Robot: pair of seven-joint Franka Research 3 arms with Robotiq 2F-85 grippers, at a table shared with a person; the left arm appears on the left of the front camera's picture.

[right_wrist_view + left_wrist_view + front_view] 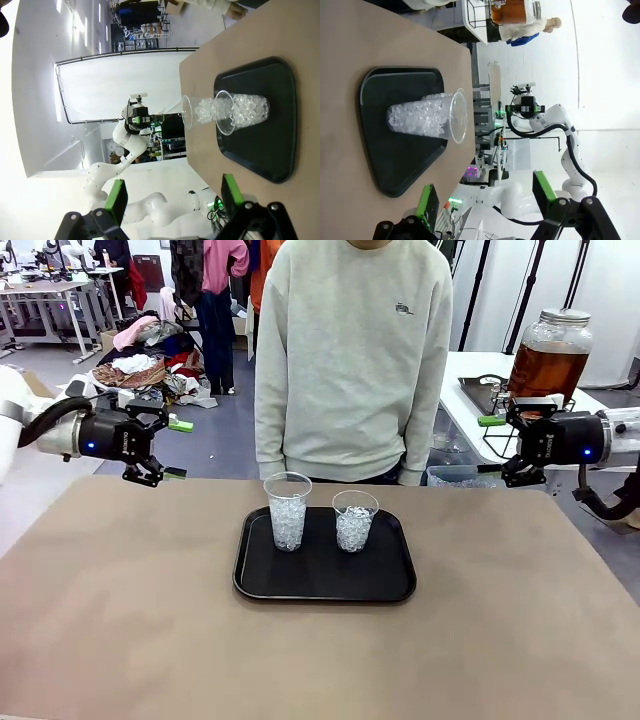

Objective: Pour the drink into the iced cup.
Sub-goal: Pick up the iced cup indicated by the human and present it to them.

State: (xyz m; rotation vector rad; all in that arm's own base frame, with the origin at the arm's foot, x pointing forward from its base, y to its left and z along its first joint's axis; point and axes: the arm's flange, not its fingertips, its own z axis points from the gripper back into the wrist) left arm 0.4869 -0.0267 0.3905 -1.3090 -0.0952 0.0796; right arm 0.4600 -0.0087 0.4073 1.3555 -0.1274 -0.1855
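Observation:
Two clear cups packed with ice stand on a black tray (320, 585) at mid-table: a taller cup (288, 512) on the left and a shorter cup (355, 522) on the right. The drink (547, 368) fills a big glass dispenser jar with a silvery lid, on a white side table at the back right. My left gripper (172, 450) hovers open above the table's far left edge. Open too, my right gripper (492, 445) hangs off the far right edge, just below the jar. The left wrist view shows an iced cup (427, 117) beyond the open gripper (485, 200). Both cups (235, 111) overlap past the right gripper (174, 197).
A person in a light grey sweatshirt (350, 350) stands at the far edge right behind the tray. The side table (470, 405) also carries a dark tray and a wire stand. The brown tabletop (150, 620) surrounds the tray.

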